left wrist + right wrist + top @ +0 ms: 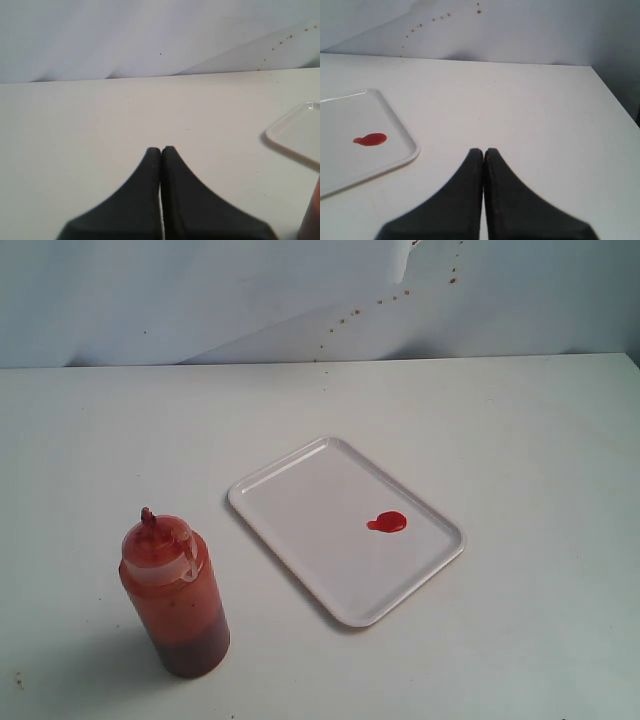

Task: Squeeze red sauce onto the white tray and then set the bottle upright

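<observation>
A translucent cylindrical plastic squeeze bottle [175,592] of orange-red sauce stands upright on a white table [520,420], left of a flat rectangular white plastic tray [300,500]. A small glossy red sauce blob [388,523] lies on the tray. The left gripper [161,150] and right gripper [483,151] are both fully closed, holding nothing.

From where I stand, all that shows of the robot is the end of each arm. The left gripper [161,150] has two matte black fingers [142,195], broad at the base and sweeping inward in a smooth curve to narrow, rounded tips, with a hairline pale seam between them. The right gripper [483,151] looks the same, its fingers [507,200] in the same flat black and flared, tapering shape. A faint run of fine ridges marks the outer slope of one left finger, and the black has a dull, rubbery look.
</observation>
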Controlling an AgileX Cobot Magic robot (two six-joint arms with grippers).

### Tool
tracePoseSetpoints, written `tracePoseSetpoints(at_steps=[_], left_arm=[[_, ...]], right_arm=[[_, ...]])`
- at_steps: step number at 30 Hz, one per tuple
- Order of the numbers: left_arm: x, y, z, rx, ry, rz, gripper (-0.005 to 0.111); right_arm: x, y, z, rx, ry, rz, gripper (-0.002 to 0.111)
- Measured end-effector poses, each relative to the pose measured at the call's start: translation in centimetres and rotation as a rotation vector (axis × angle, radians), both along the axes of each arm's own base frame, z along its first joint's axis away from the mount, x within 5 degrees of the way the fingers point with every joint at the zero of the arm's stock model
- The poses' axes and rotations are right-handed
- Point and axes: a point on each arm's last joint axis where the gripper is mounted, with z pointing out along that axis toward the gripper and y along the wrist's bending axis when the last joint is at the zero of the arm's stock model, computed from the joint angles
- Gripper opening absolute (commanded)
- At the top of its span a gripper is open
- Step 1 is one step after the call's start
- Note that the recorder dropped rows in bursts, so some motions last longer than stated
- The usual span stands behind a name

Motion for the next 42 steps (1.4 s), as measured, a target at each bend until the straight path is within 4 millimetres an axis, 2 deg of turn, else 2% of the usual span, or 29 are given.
tracePoseSetpoints(at_steps=[42], left_arm=[[0.0, 0.0, 0.0, 0.002, 0.0, 0.0, 0.0]], right_arm=[[-0.04, -0.53, -0.17, -0.044, 0.019, -0.077, 0.0]])
